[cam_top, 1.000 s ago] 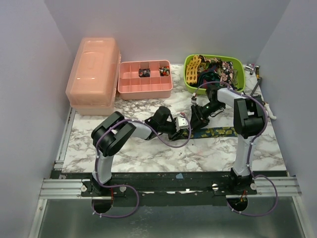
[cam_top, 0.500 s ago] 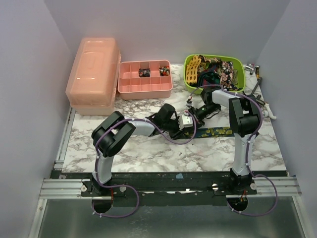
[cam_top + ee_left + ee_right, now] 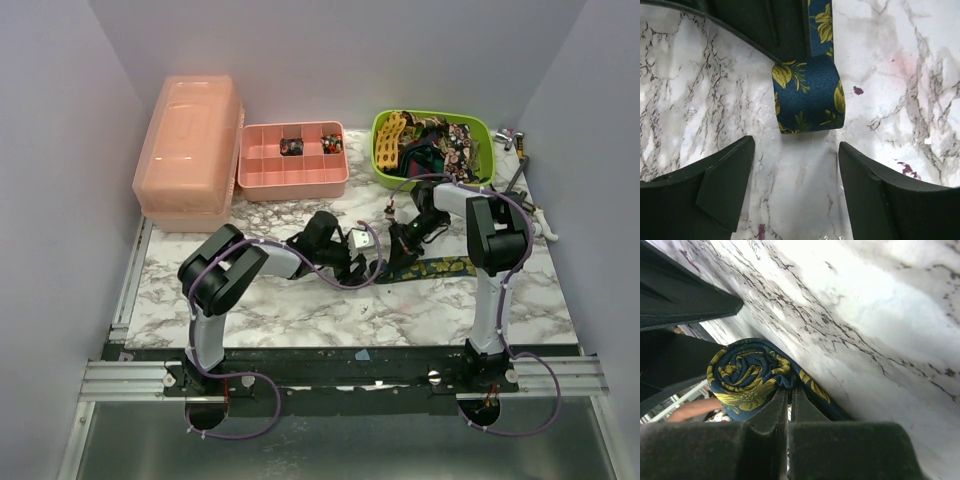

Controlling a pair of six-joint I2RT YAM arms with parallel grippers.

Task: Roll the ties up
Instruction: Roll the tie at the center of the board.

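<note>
Marbled tabletop (image 3: 300,300) carries the dark navy tie (image 3: 810,100), its yellow-flowered end curled into a small roll (image 3: 747,377) (the tail runs flat toward the right arm's side). Left gripper (image 3: 796,170) stands wide, just short of the roll and clear of it. Right gripper (image 3: 788,392) is closed, tips against the roll; whether fabric is pinched between them cannot be told. More ties lie heaped in the green basket (image 3: 377,158) at the back.

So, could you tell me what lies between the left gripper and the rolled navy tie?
Only bare marble table, seen in the left wrist view: the open left gripper sits just short of the navy tie's roll.
</note>
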